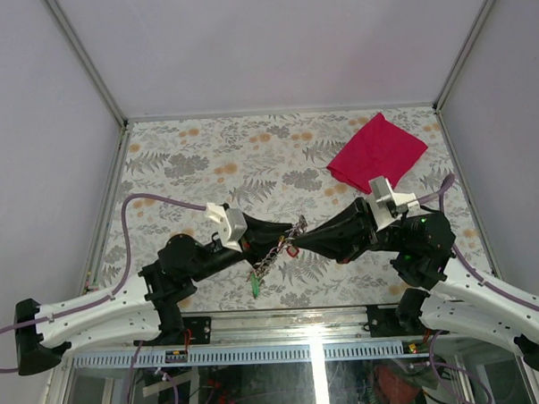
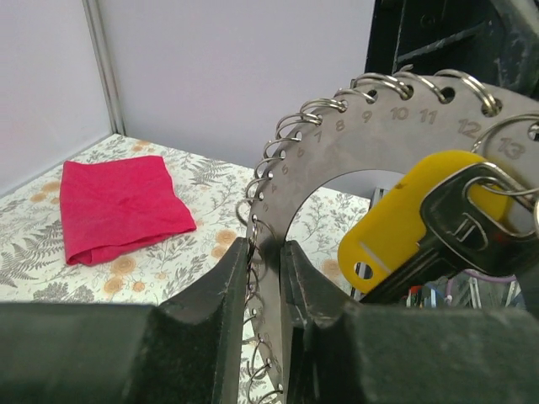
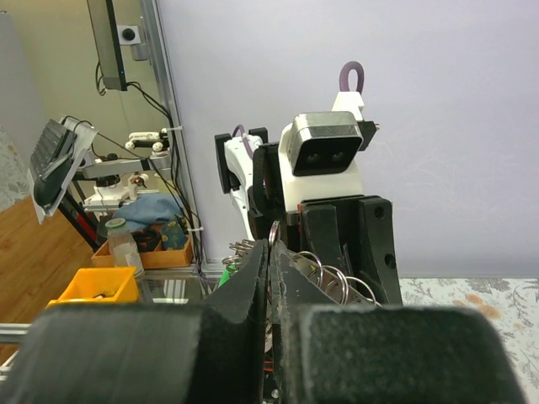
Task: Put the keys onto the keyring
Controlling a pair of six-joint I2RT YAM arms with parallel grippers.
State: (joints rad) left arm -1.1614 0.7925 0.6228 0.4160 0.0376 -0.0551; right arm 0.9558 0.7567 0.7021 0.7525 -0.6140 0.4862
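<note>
Floral worktop lay below; left fingers clamped the numbered ring plate, right fingers were shut, load unclear; the yellow key hung on it. Opposed pulling could twist the plate free

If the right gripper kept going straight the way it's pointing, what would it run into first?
Most likely the wire rings right at the right gripper's tips, then the left gripper facing it close behind. Depth is hard to judge from the wrist view.
</note>
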